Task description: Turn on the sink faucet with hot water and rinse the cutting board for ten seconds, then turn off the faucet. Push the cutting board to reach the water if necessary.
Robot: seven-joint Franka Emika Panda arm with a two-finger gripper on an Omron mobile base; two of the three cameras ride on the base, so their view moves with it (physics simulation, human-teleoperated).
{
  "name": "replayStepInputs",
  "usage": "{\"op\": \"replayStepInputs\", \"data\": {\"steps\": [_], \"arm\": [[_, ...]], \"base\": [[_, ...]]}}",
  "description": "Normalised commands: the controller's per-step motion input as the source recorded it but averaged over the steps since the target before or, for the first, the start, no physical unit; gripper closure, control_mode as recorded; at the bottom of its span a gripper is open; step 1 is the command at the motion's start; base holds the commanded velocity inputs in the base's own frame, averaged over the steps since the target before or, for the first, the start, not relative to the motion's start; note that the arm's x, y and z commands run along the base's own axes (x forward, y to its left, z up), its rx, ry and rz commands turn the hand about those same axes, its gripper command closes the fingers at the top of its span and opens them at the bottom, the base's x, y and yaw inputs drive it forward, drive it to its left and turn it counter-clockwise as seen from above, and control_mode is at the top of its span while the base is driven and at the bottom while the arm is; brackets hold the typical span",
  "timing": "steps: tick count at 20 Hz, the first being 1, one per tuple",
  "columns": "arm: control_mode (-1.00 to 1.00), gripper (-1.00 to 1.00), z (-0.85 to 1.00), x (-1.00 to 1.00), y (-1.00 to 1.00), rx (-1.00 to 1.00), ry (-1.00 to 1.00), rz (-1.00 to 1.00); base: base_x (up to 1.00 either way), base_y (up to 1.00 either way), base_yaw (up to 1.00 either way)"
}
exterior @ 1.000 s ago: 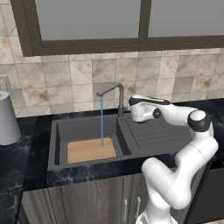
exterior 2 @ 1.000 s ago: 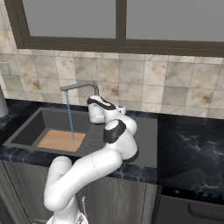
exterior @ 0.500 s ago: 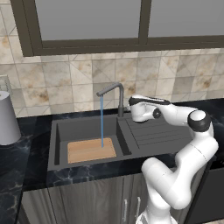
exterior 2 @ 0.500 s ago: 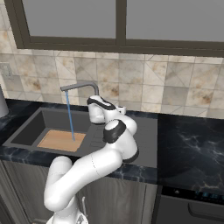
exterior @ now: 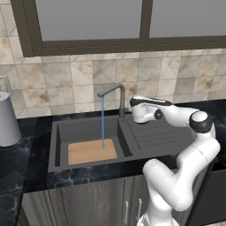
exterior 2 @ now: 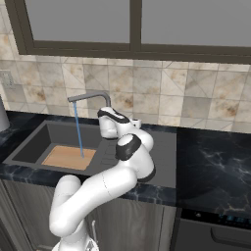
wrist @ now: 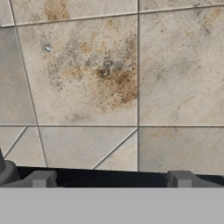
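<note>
Tiled wall (wrist: pixel 87 78) fronts open hand (wrist: pixel 109 179); water (exterior: pixel 103 123) hits cutting board (exterior: pixel 92 151).

No writing, label, brand, number or sign can be read anywhere in these pictures.

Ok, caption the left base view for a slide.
Water streams from the sink faucet onto the cutting board; open gripper beside the faucet post.
</note>
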Motion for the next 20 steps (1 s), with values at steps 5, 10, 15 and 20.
{"op": "replayStepInputs", "data": {"steps": [5, 10, 15, 20], "arm": [[-1.00, -1.00, 0.00, 0.00, 0.00, 0.00, 0.00, 0.00], [-1.00, -1.00, 0.00, 0.00, 0.00, 0.00, 0.01, 0.00], [-1.00, -1.00, 0.01, 0.00, 0.00, 0.00, 0.00, 0.00], [-1.00, -1.00, 0.13, 0.00, 0.00, 0.00, 0.02, 0.00]], "base": [[0.00, 0.00, 0.00], [0.00, 0.00, 0.00], [0.00, 0.00, 0.00], [0.00, 0.00, 0.00]]}}
